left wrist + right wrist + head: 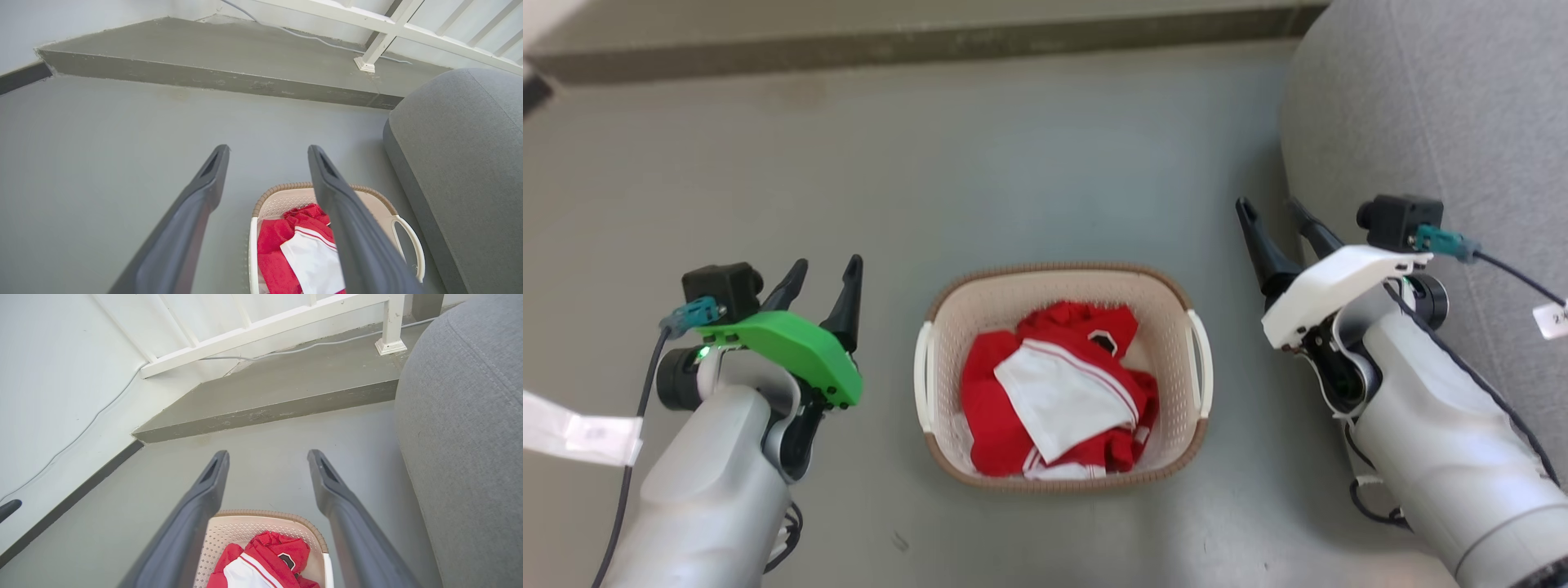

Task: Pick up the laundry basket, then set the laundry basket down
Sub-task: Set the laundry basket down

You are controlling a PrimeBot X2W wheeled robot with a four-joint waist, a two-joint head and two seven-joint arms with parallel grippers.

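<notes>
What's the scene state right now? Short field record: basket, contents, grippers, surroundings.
basket: upright on the floor, between the arms
contents: red and white clothes
handles: white, one per side, both ungripped
left gripper: open, left of basket, not touching
right gripper: open, right of basket, not touching
nearby: grey sofa on the right
stage: not yet picked up

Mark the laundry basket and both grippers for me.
laundry basket (1054, 267), head view, far side of its brown rim.
left gripper (827, 265), head view, midway between its fingertips.
right gripper (1267, 206), head view, midway between its fingertips.
</notes>
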